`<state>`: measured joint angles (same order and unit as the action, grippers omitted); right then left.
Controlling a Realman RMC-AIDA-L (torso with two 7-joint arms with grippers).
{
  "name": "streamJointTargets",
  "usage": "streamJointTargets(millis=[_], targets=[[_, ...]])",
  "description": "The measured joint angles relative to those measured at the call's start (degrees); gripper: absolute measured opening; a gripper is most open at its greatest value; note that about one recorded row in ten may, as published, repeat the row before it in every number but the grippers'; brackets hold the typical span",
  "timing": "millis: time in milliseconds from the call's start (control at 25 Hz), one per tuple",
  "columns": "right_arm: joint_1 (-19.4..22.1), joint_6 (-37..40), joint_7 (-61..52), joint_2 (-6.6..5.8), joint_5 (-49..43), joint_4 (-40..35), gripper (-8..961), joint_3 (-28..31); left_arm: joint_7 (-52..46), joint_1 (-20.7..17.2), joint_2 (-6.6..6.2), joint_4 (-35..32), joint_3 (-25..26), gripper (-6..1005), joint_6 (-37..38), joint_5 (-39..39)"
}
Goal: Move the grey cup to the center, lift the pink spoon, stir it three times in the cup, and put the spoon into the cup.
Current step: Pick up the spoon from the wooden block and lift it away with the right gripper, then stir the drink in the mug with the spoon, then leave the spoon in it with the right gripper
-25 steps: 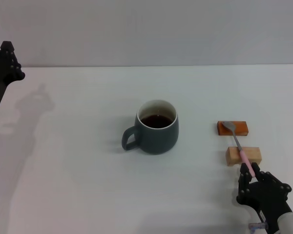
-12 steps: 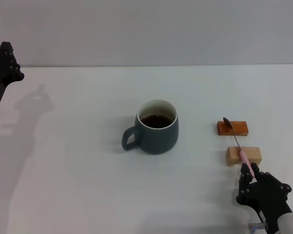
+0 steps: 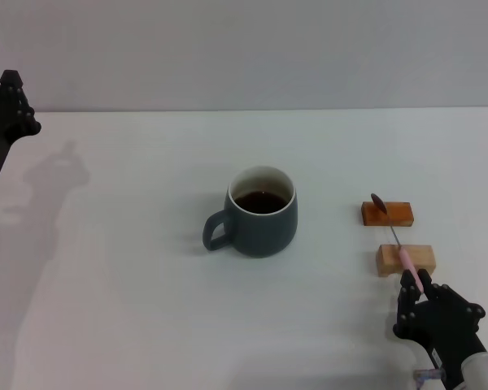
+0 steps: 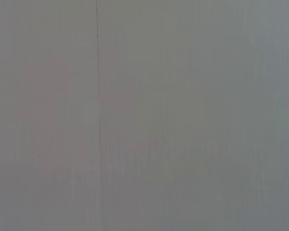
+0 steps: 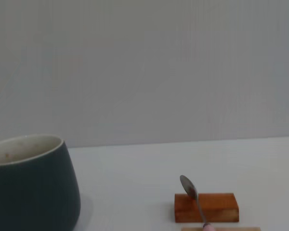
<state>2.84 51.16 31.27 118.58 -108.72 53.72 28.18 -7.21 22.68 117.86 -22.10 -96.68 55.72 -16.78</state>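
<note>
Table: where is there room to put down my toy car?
The table is bare between the mug and the left hand, and behind the mug. It is crowded at the right: orange block, wooden block, spoon, right hand.

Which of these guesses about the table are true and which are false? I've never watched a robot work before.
1. The mug holds a dark drink. True.
2. The spoon is already standing in the mug. False: it is off to the robot's right, over the two blocks.
3. The right end effector is at the spoon's pink handle end. True.
4. The mug's handle points toward the spoon. False: it points to the robot's left, away from the spoon.
5. The left end effector is over the mug. False: it is at the far left edge, away from the mug.
</note>
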Motion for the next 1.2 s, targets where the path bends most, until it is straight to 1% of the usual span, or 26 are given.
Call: streamJointTargets(millis=[320, 400, 440, 480, 520, 560, 640, 680, 720, 760, 800, 840, 880, 920, 960, 1000, 1080, 1120, 1160, 1200], targets=[[0.2, 0.3, 4.0, -0.21, 0.0, 2.0, 122, 0.5, 0.0, 0.2, 0.00, 0.1, 0.0, -2, 0.0, 0.0], [0.2, 0.1, 5.8, -0.91, 0.1, 4.0, 122, 1.0, 0.0, 0.3, 0.00, 0.1, 0.0, -2, 0.0, 0.0], [0.2, 0.1, 5.8, -0.91, 0.1, 4.0, 122, 1.0, 0.0, 0.3, 0.00, 0.1, 0.1, -2, 0.0, 0.0], [0.5, -0.4, 7.7, -1.64, 0.1, 6.1, 122, 1.5, 0.0, 0.4, 0.00, 0.2, 0.1, -2, 0.0, 0.0], [0.5, -0.4, 7.7, -1.64, 0.1, 6.1, 122, 1.5, 0.0, 0.4, 0.00, 0.2, 0.1, -2, 0.0, 0.0], [1.1, -0.9, 10.7, -2.60, 0.1, 9.1, 122, 2.5, 0.0, 0.4, 0.00, 0.2, 0.1, -2, 0.0, 0.0], [2.0, -3.2, 13.9, -3.61, 0.1, 13.1, 122, 4.5, 0.0, 0.4, 0.00, 0.2, 0.1, -2, -0.1, 0.0], [2.4, -4.9, 15.1, -4.00, 0.1, 14.9, 122, 5.7, 0.0, 0.5, 0.00, 0.2, 0.1, -2, -0.1, 0.0], [2.4, -4.9, 15.1, -4.00, 0.1, 14.9, 122, 5.7, 0.0, 0.5, 0.00, 0.2, 0.1, -2, -0.1, 0.0], [3.1, -9.8, 17.3, -4.87, 0.1, 18.8, 122, 8.5, 0.0, 0.5, 0.00, 0.2, 0.1, -2, -0.1, 0.0], [3.3, -12.2, 18.2, -5.16, 0.1, 20.6, 122, 9.8, 0.0, 0.5, 0.00, 0.2, 0.1, -2, -0.1, 0.0], [3.3, -12.2, 18.2, -5.16, 0.1, 20.6, 122, 9.8, 0.0, 0.5, 0.00, 0.2, 0.1, -2, -0.1, 0.0], [3.6, -16.6, 20.2, -5.47, 0.1, 23.3, 122, 12.1, 0.0, 0.6, 0.00, 0.1, 0.3, -2, -0.1, 0.0], [3.6, -16.6, 20.2, -5.47, 0.1, 23.3, 122, 12.1, 0.0, 0.6, 0.00, 0.1, 0.3, -2, -0.1, 0.0], [3.7, -19.3, 21.4, -5.48, 0.1, 24.6, 122, 13.5, 0.0, 0.6, 0.01, 0.1, 0.3, -2, -0.1, 0.0], [3.8, -24.3, 23.0, -5.25, 0.0, 26.7, 122, 16.3, 0.0, 0.6, 0.04, 0.1, 0.4, -2, -0.1, 0.0], [3.7, -29.8, 23.8, -4.96, -0.6, 28.6, 122, 18.9, 0.0, 0.7, 0.07, 0.1, 0.5, -2, -0.1, -0.1], [3.7, -29.8, 23.8, -4.96, -0.6, 28.6, 122, 18.9, 0.0, 0.7, 0.07, 0.1, 0.5, -2, -0.1, -0.1], [3.4, -35.0, 23.8, -4.72, -1.9, 30.3, 122, 21.5, 0.0, 0.7, 0.08, 0.0, 0.5, -2, -0.1, -0.2], [3.3, -37.1, 23.8, -4.57, -2.7, 31.1, 121, 22.7, 0.0, 0.7, 0.08, 0.0, 0.5, -2, -0.1, -0.2]])
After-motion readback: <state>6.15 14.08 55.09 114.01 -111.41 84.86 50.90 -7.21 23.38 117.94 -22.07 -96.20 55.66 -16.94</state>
